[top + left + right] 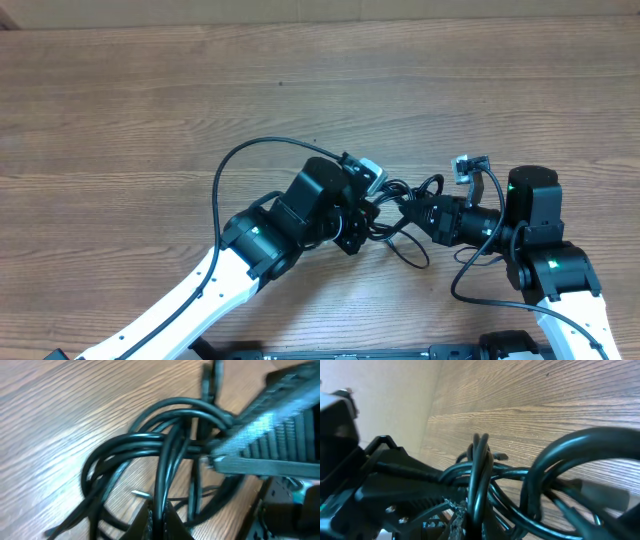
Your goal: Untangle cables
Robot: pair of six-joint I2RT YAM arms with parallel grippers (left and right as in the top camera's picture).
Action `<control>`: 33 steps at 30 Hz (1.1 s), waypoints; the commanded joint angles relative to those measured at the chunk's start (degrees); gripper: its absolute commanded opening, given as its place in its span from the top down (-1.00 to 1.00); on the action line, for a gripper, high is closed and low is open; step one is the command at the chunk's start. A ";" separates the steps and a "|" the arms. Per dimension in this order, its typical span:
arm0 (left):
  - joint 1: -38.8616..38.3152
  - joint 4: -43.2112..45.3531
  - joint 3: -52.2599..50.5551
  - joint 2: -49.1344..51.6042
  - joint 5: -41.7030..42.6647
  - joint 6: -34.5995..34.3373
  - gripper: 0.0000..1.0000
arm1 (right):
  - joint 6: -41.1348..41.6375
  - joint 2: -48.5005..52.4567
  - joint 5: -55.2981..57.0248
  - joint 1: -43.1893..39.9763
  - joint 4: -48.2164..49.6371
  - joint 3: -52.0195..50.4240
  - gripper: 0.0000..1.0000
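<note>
The cables [405, 215] are a tangle of thin black cords held up above the wooden table between my two grippers. My left gripper [372, 212] is shut on strands at the left side of the bundle; the left wrist view shows cords [165, 460] pinched between its fingers [161, 521]. My right gripper [418, 212] is shut on strands at the right side; the right wrist view shows looped cords [481, 467] running down between its fingers [472, 527]. A loose loop [410, 255] trails toward the front.
The wooden table [150, 110] stretches left and back. The left arm's thicker black cable [235, 160] arcs over the table. The right arm's own cable [465, 275] loops by its base. The left arm's body [380, 480] fills the right wrist view's left.
</note>
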 commanded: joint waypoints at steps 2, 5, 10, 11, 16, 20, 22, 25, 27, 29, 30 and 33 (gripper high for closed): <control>-0.33 -1.60 1.16 -0.22 -10.80 -9.99 0.92 | 0.02 -0.07 -0.11 -0.11 0.50 2.01 0.93; -0.31 -2.67 1.16 -0.22 -14.82 -14.34 0.91 | 0.04 -0.07 -0.35 -0.11 0.50 2.01 0.93; -0.28 -5.09 1.16 -0.22 -18.49 -17.44 0.91 | 0.04 -0.07 -0.52 -0.11 0.50 2.01 0.93; -0.28 -5.44 1.16 -0.22 -19.06 -17.46 0.92 | 0.04 -0.07 -0.57 -0.11 0.50 2.01 0.92; -0.28 -8.22 1.16 -0.22 -21.90 -17.42 0.92 | 0.04 -0.07 -2.80 -0.11 1.03 2.01 0.93; -0.28 -10.84 1.16 -0.22 -25.57 -17.42 0.92 | 0.04 -0.07 -5.79 -0.11 2.25 2.01 0.93; -0.28 -11.91 1.16 -0.22 -26.73 -17.44 0.92 | 0.04 -0.07 -6.58 -0.11 2.56 2.01 0.92; -0.28 -12.35 1.16 -0.22 -26.99 -17.42 0.92 | 0.02 -0.07 -6.58 -0.11 2.64 2.01 0.93; -0.28 -12.35 1.16 -0.22 -26.99 -17.40 0.92 | 0.02 -0.07 -6.56 -0.11 2.64 2.01 0.93; -0.28 -12.35 1.16 -0.22 -27.02 -17.33 0.91 | 0.02 -0.07 -6.56 -0.11 2.64 2.01 0.93; -0.28 -12.33 1.16 -0.22 -27.02 -16.96 0.91 | 0.02 -0.07 -6.54 -0.11 2.64 2.01 0.93; -0.28 -12.35 1.16 -0.22 -27.12 -15.30 0.92 | -0.02 -0.07 -6.51 -0.11 2.64 2.01 0.93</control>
